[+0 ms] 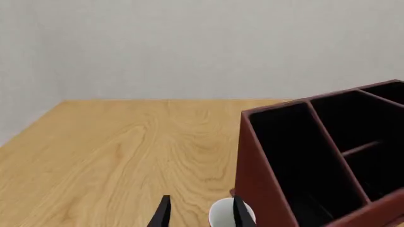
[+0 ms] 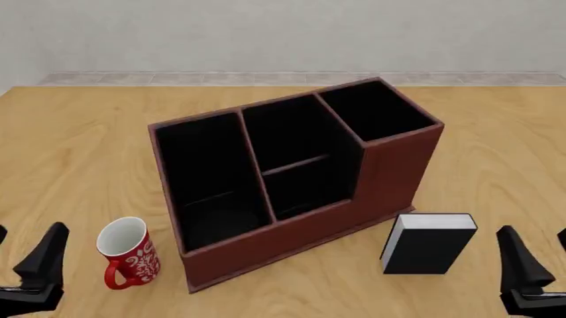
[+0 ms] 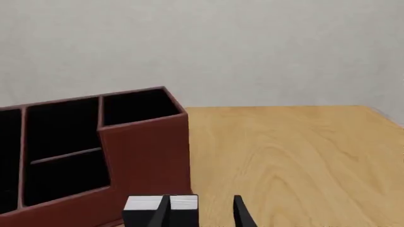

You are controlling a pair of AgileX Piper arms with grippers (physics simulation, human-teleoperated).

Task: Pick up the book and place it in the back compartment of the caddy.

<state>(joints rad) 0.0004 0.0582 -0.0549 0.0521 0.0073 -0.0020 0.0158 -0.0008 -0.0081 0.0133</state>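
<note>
While your two arms sit low at the near edge of the wooden table (image 2: 79, 146), the thick black hardcover book (image 2: 428, 244) with its white page block stands upright just beside the big red-brown caddy (image 2: 292, 228), near its tall end cell on the right. The small back compartment (image 2: 303, 189) sits behind the low cross divider in the middle strip. Your right gripper (image 3: 200, 213) has its fingers parted, nothing between them, and your left gripper (image 1: 198, 213) is spread too, with the red-and-white mug (image 2: 128, 252) just ahead.
</note>
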